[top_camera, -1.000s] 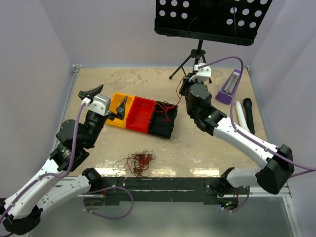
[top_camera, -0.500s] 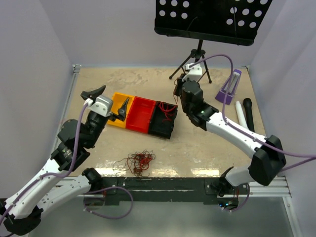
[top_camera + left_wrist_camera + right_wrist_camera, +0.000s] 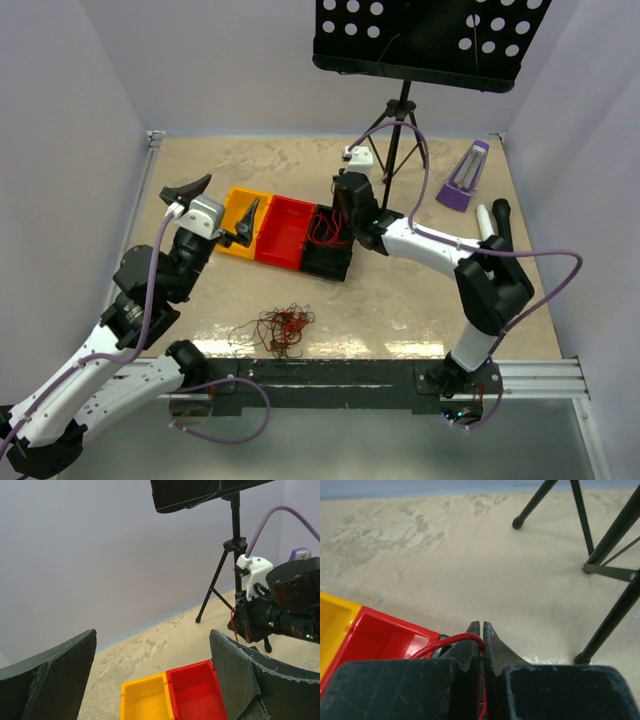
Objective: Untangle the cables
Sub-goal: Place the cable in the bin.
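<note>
A tangle of thin red and dark cables [image 3: 280, 328] lies on the table near the front edge. My right gripper [image 3: 336, 220] hovers over the back of the black bin [image 3: 330, 260]. It is shut on a red cable [image 3: 445, 642], which arcs out of the shut jaws [image 3: 481, 630] to the left. More red cable [image 3: 322, 230] loops down into the black bin. My left gripper [image 3: 230, 192] is wide open above the yellow bin [image 3: 236, 222], with nothing between its fingers [image 3: 152, 640].
A yellow bin [image 3: 145, 700], a red bin [image 3: 285, 232] and the black bin stand in a row mid-table. A music stand [image 3: 400, 110] on a tripod is at the back. A purple object [image 3: 465, 180], a white stick [image 3: 486, 228] and a black stick [image 3: 503, 228] lie at the right.
My right arm has swung left, carrying the shut gripper and its red cable from beside the tripod to the back edge of the black bin. The left arm has barely moved.
</note>
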Controlling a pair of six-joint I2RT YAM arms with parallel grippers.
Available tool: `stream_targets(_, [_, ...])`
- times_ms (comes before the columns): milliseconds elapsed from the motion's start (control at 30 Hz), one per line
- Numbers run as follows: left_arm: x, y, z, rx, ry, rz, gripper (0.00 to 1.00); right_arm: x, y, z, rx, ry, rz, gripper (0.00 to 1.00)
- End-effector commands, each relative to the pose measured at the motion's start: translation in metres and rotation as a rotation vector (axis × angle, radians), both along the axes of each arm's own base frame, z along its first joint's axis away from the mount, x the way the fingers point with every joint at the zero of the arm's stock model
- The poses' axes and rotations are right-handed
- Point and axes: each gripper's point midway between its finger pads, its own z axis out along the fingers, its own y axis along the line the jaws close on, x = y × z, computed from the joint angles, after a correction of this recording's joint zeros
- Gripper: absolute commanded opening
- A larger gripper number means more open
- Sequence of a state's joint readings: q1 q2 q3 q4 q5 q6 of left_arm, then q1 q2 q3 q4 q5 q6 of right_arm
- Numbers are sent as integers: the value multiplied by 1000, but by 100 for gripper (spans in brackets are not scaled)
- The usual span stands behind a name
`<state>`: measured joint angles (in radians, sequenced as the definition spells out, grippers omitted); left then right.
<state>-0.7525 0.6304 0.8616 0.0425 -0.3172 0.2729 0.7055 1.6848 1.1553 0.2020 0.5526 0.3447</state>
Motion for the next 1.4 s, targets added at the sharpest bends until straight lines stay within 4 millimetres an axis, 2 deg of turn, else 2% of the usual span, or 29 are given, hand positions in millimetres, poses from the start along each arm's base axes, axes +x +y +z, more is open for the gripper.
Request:
stream_targets(0, [0,1,0,-6,-11,-3,100,13,15,1,56,3,1,0])
stream_targets(167, [-1,2,2,-6,-16,-2,100,14,18,-33,17,70,-12,0])
stream_targets(333, [-1,1,0,-6,-17,-7,100,7,22,-59,-9,126,4,0])
stream_targets(467, [-2,0,-1,-5,-15,-19,100,4,25,-90,-31,190,13,0])
stream_targets(667, [-2,-4,-1,8,-5,-38,100,2,35,-111,-26,230,31,0])
stream_targets(833, [-1,-4,-4,19,-6,-31,100,-12,35,-128,-18,261,26,0])
stream_targets(933, [0,-6,-9,24,0,-39,100,-22,36,-120,-8,242,32,0])
stream_targets(1000, [0,-8,-11,23,2,-45,100,-27,38,-99,5,197,29,0])
stream_targets(1133, [0,-8,-14,21,1,-48,100,-35,43,-68,17,143,37,0])
stream_targets(1267, [0,-8,-15,24,5,-46,100,-38,44,-52,32,125,41,0])
stream_targets(1367, [-1,-7,-15,25,6,-43,100,-46,48,-48,35,128,48,0])
